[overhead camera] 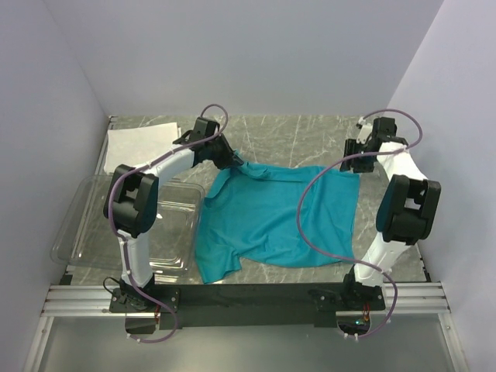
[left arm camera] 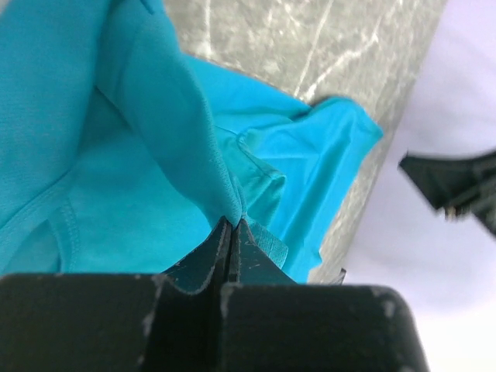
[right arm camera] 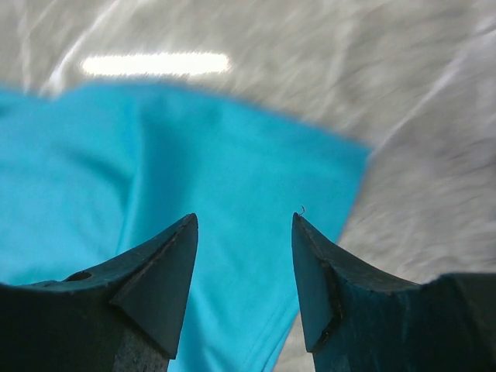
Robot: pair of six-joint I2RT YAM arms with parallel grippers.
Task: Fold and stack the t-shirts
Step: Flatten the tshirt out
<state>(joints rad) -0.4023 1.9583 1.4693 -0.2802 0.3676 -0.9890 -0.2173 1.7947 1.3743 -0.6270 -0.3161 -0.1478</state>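
Note:
The teal-blue t-shirt (overhead camera: 279, 221) lies spread on the marble table in the top view. My left gripper (overhead camera: 236, 165) is shut on the shirt's far-left edge; in the left wrist view the jaws (left arm camera: 232, 225) pinch a fold of teal cloth (left arm camera: 155, 139). My right gripper (overhead camera: 353, 155) is open and empty, hovering over the shirt's far-right corner (right arm camera: 232, 163); the cloth shows between its fingers (right arm camera: 174, 256). The white t-shirt (overhead camera: 139, 143) lies folded flat at the far left of the table.
A clear plastic bin (overhead camera: 101, 225) stands at the near left, beside the left arm. White walls enclose the table on three sides. A metal rail (overhead camera: 248, 298) runs along the near edge with both arm bases.

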